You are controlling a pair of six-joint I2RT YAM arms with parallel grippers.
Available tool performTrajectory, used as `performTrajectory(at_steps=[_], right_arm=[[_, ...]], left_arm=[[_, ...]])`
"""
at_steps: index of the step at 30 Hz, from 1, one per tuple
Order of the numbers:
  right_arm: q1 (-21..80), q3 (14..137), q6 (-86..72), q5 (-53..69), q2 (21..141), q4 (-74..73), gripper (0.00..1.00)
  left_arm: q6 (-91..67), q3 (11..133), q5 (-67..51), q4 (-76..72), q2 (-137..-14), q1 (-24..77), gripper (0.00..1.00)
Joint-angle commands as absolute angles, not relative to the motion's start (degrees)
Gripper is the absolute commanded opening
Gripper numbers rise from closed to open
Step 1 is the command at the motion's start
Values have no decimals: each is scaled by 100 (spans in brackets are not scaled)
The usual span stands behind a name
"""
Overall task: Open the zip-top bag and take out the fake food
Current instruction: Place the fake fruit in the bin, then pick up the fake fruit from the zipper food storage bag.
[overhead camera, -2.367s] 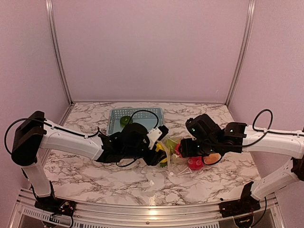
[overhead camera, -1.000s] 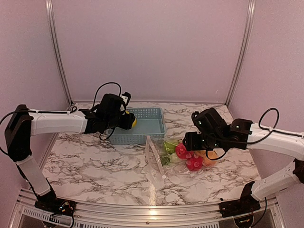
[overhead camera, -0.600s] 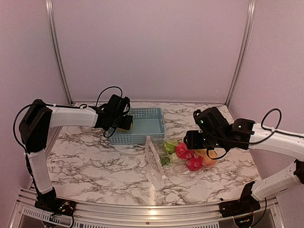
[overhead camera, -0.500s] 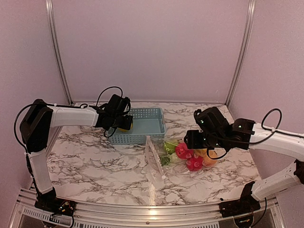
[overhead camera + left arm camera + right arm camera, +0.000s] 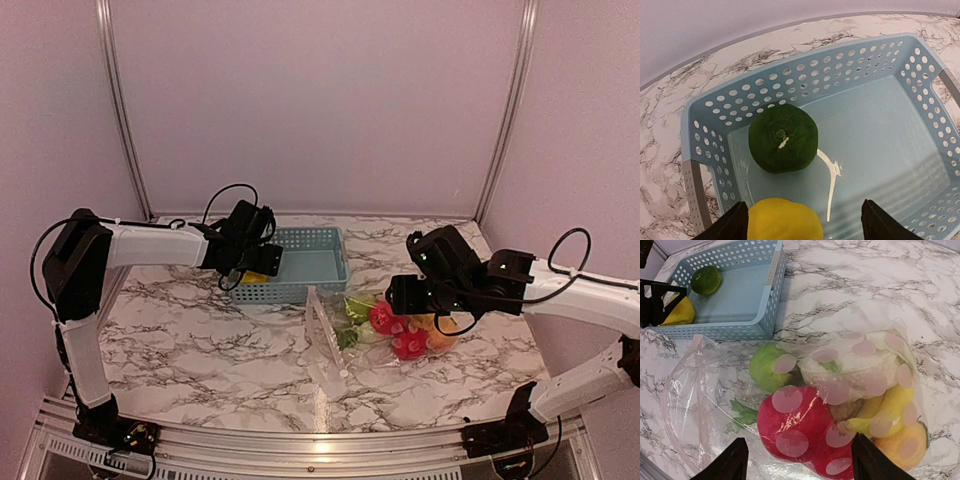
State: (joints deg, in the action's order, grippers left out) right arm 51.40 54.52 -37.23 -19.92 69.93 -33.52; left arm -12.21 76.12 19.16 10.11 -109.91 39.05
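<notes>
The clear zip-top bag [image 5: 695, 390] lies on the table with its mouth open to the left; it also shows in the top view [image 5: 328, 345]. Inside it are fake food pieces: a green apple [image 5: 767, 367], red fruit [image 5: 795, 420], white cauliflower [image 5: 855, 372], a yellow banana [image 5: 890, 407] and an orange [image 5: 900, 445]. My right gripper [image 5: 802, 460] hovers open just above the red fruit, holding nothing. My left gripper [image 5: 807, 225] is open over the left end of the blue basket [image 5: 815, 55]. A yellow lemon [image 5: 782, 220] lies by its left finger, and a dark green fruit [image 5: 782, 138] lies beyond.
The blue slotted basket [image 5: 300, 292] stands at the back middle of the marble table, just behind the bag's mouth. A metal frame and pale walls close in the back and sides. A green leaf piece [image 5: 742, 412] lies low in the bag.
My left arm carried the yellow lemon from the bag to the basket's left end and opened; the lemon now lies in the basket. My right arm has barely moved.
</notes>
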Motion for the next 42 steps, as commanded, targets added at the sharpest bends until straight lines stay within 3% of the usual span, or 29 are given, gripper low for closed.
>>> performTrajectory(at_steps=[1,14,25,42], right_arm=[[5087,5686,-3671,-1843,7098,-3419,69],[5084,5669,-3776,-1899,7127,-3418,67],[4920,5605,-3836,-1779,7193,-3450,62],[4554,5169,-3852,-1477,7300,-2894,47]], left_arm=[[-1164,7521,1986,992,-10750,3876,80],[-1031,6452,1593,688,-9517,4106,82],[-868,5083,1157,144,-8623,4931,81],[-557,5247,369,-554,-9232,5788,81]])
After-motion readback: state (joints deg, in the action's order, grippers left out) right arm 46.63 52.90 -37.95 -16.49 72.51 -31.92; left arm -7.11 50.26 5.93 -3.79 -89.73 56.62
